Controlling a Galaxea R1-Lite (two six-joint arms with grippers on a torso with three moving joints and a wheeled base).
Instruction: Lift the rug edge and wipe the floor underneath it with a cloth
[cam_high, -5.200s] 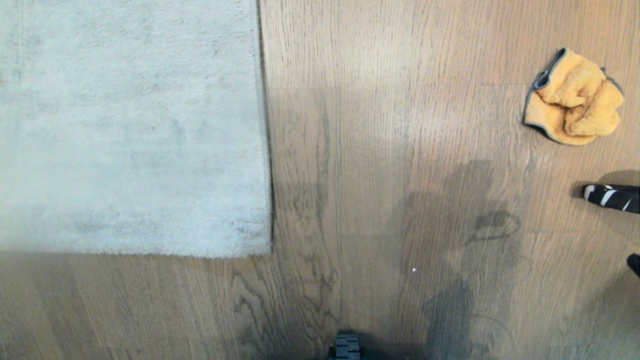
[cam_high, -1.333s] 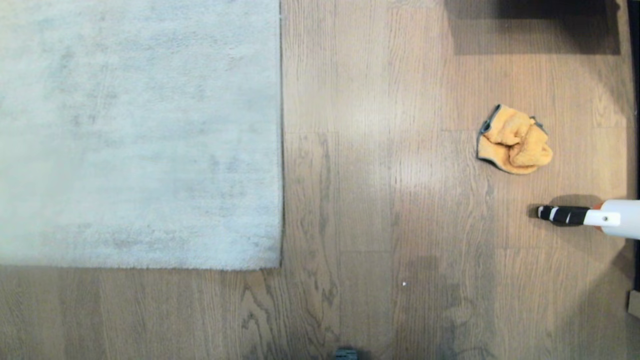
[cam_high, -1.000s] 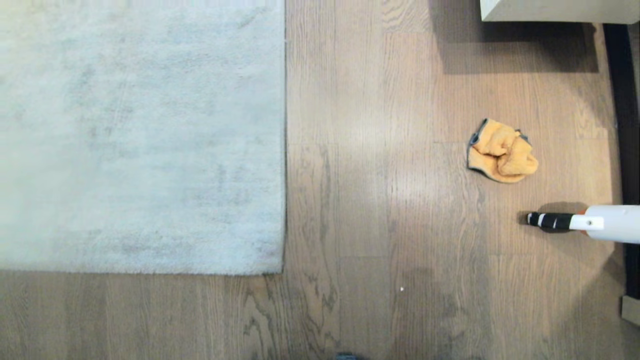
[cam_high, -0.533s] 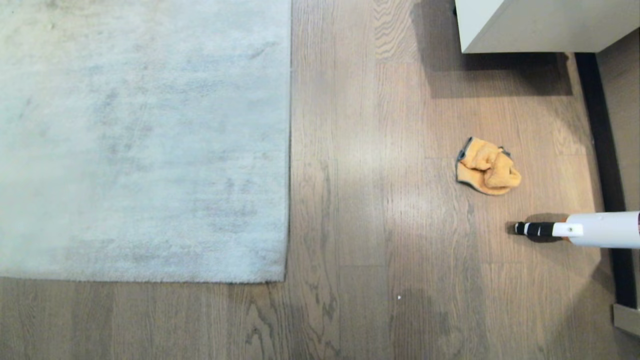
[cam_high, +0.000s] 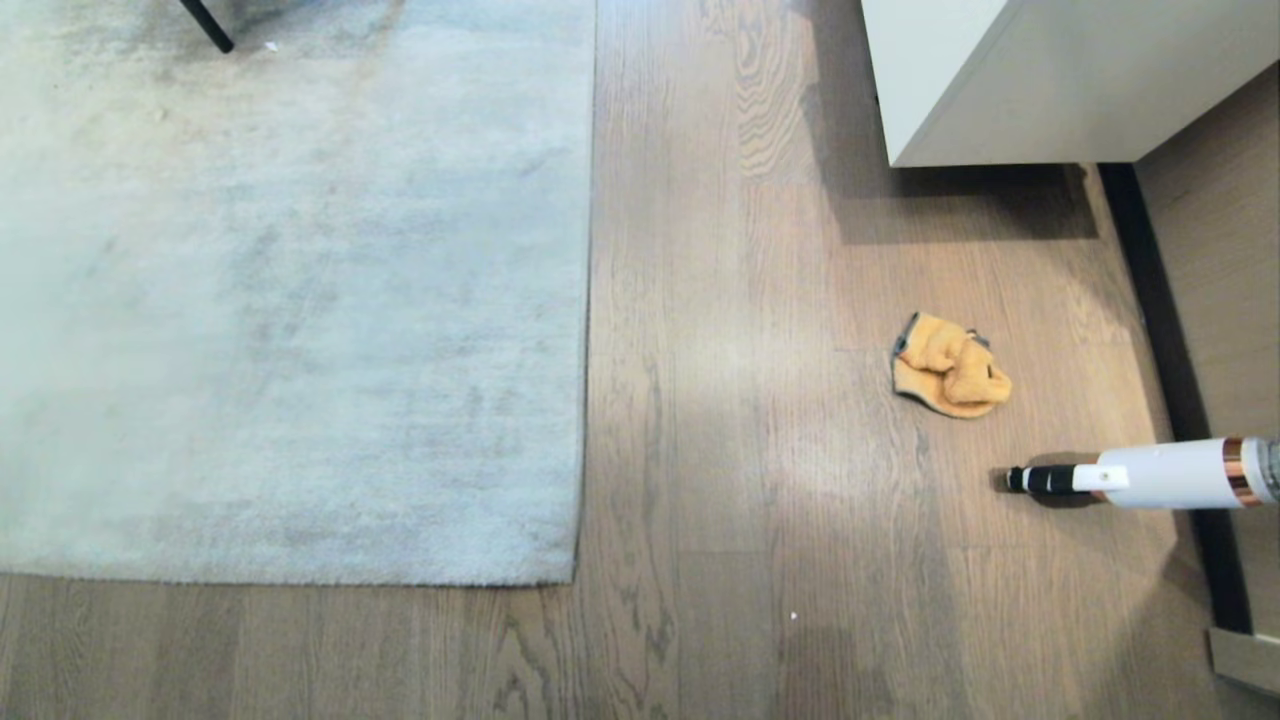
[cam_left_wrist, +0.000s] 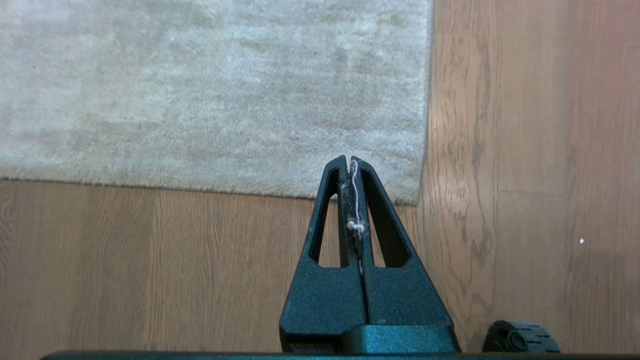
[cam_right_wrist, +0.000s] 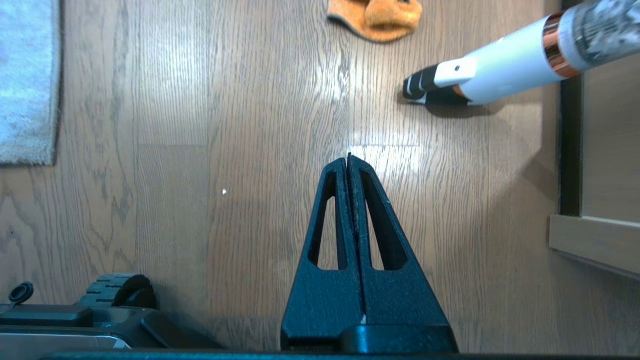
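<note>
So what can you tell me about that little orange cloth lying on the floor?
The cloth is a small orange-tan terry towel with dark grey trim, crumpled into a loose bunch. It lies on the brown wood floor, well right of the rug edge, just beyond the black tip of a white vacuum wand. Nothing touches it but the floor; neither claw is near.

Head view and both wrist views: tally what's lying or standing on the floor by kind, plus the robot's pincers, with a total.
Rugs: 1, the rug, lying flat
Cloths: 1, the cloth, crumpled on the floor
Handheld vacuums: 1, the white vacuum
Cabinets: 1, the white cabinet
Pincers: 2, left pincer and right pincer, both shut and empty
Total: 6
</note>
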